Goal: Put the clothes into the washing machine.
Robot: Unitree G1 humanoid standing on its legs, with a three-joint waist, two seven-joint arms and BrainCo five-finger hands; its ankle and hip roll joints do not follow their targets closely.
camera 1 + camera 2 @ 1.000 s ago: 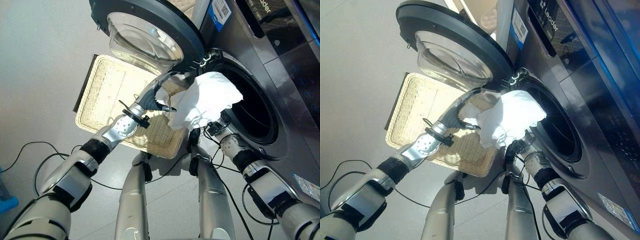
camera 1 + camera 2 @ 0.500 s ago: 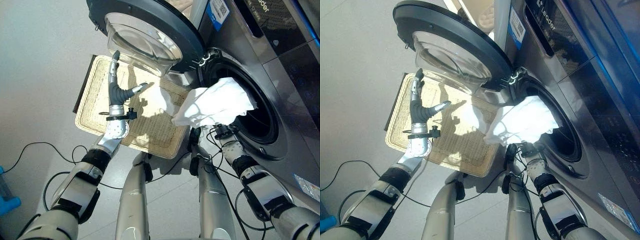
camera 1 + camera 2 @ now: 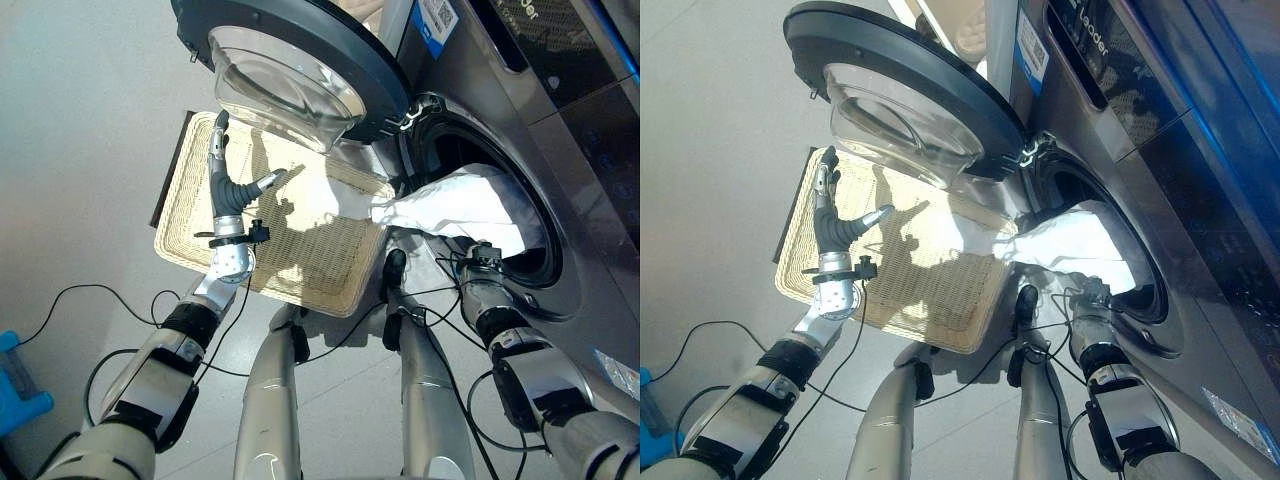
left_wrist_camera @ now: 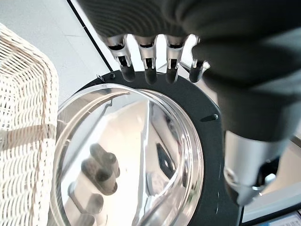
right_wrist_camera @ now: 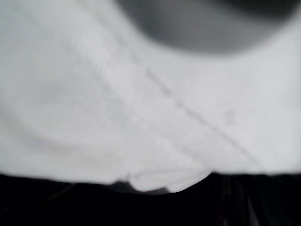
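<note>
Cloth (image 3: 455, 205) lies half inside the drum (image 3: 520, 240), a corner trailing over the basket (image 3: 190, 200). Right hand's fingers are hidden beneath; left hand (image 3: 228, 190) hovers open. Pushing deeper should clear the rim.

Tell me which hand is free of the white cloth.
The left hand, fingers straight, raised above the wicker basket. The right hand is buried under the white cloth at the drum opening.

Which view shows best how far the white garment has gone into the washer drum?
The left eye view: the white garment lies across the drum opening, partly inside, one end trailing over the wicker basket. The right eye view shows the same. The right wrist view shows white cloth close up; the left wrist view shows the door glass.
</note>
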